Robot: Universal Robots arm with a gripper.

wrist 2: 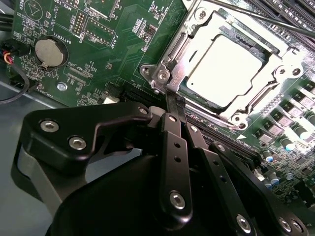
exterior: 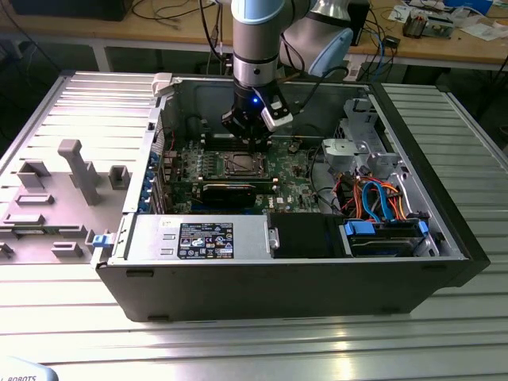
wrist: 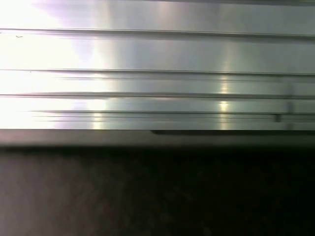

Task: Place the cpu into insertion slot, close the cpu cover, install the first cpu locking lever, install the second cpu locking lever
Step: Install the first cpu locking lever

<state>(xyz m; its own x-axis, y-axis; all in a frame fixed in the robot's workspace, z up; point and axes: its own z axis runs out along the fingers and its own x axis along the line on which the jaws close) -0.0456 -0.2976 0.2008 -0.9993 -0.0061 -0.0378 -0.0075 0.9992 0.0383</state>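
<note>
In the second wrist view the cpu [wrist 2: 224, 69] lies flat in the insertion slot [wrist 2: 170, 59], its pale metal top showing through the window of the cpu cover [wrist 2: 257, 97], which is folded down over it. A thin locking lever rod [wrist 2: 266, 19] runs along the socket's far side. My gripper [wrist 2: 172, 101] is shut with nothing between its black fingers [wrist 2: 173, 142], and the tips sit right at the socket's corner by a screw. In the exterior view the gripper [exterior: 252, 141] hangs just above the insertion slot [exterior: 238, 164] on the green motherboard [exterior: 290, 171].
The open computer case [exterior: 444, 230] walls in the board. A long black expansion card [exterior: 230, 190], a power supply [exterior: 198, 238] and a drive cage with blue and orange cables [exterior: 381, 198] crowd it. A grey fixture [exterior: 79, 171] stands on the ribbed table [wrist: 157, 54].
</note>
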